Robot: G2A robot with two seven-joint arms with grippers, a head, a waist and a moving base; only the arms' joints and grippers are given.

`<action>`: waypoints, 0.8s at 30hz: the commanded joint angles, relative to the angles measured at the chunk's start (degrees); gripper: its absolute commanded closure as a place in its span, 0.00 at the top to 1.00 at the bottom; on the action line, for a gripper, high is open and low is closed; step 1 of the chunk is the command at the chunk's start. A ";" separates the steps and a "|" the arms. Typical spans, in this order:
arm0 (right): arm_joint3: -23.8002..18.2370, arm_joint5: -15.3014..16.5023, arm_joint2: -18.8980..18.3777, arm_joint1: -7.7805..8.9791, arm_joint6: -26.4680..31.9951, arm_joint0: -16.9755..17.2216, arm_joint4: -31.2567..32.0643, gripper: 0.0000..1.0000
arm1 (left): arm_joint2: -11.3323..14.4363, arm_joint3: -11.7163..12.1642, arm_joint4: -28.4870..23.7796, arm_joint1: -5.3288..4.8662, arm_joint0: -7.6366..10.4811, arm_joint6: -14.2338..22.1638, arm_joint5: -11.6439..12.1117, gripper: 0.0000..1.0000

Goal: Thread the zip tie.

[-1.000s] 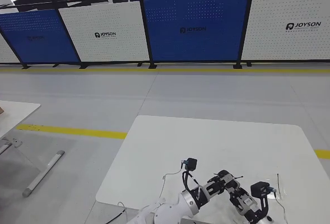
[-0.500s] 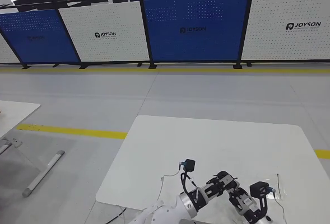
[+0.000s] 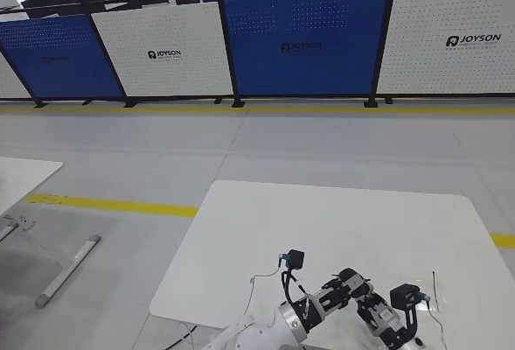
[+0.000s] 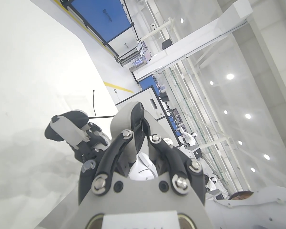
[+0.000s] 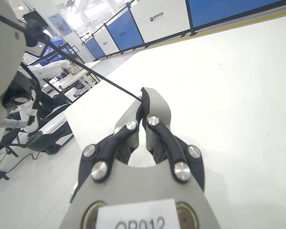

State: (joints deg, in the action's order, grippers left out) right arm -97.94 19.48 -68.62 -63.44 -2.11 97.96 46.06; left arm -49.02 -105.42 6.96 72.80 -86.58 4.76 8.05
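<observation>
**Barely showing: one zip tie being gripped at both ends**

Up close, the right gripper (image 5: 143, 101) is clamping its fingers shut on one end of the zip tie (image 5: 104, 79). The black strip is running taut and slanting away to the other arm's grey finger at the picture's edge. A dark lump is sitting on the strip there, but it is blurred and partly cut off, so I cannot tell whether anything is passing through it.

The left gripper (image 4: 139, 113) is likewise pinching closed on a thin black sliver, most of it hiding between the pads. From above, the strip is too fine to make out.

Both arms are working over the near edge of the white table (image 3: 327, 219), with wide bare surface stretching toward the far edge. A loose tie (image 3: 433, 284) is lying flat toward the right side, apart from both grippers.
</observation>
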 commanded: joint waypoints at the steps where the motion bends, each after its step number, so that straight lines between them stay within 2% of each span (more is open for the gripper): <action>1: -0.13 0.00 0.08 0.04 -0.11 0.02 -0.36 0.00 | 0.04 0.13 0.02 0.02 0.07 -0.20 -0.17 0.00; 8: -0.50 0.00 0.14 0.37 -0.60 0.16 -1.17 0.02 | 0.06 1.18 -0.59 0.20 0.71 -1.27 -1.19 0.00; 12: -0.74 0.00 0.19 0.59 -0.93 0.30 -1.48 0.22 | 0.11 1.83 -0.75 0.34 1.17 -2.11 -1.61 0.00; 14: -0.90 0.00 0.21 0.72 -1.22 0.41 -1.63 0.27 | 0.10 2.21 -0.34 0.43 1.42 -3.06 -2.19 0.00; 17: -1.14 0.00 0.23 0.89 -1.87 0.59 -2.03 0.38 | 0.09 3.30 1.00 0.68 1.97 -6.04 -4.04 0.00; 20: -1.11 0.00 0.09 1.05 -2.99 0.76 -2.89 0.52 | 0.30 5.11 -0.80 1.08 3.08 -6.71 -4.70 0.00; 22: -1.19 0.00 -0.08 1.15 -4.24 0.92 -3.70 0.71 | 0.23 6.16 -1.48 1.29 3.61 -7.57 -4.97 0.00; 24: -1.66 0.00 -0.40 1.34 -5.71 1.33 -4.62 0.78 | -0.09 6.74 -1.28 1.42 3.70 -9.41 -5.38 0.00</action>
State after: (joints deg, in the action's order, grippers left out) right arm -99.36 19.48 -68.87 -62.19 -7.16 99.10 41.87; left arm -48.96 -98.88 5.58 74.17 -82.84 -3.73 2.84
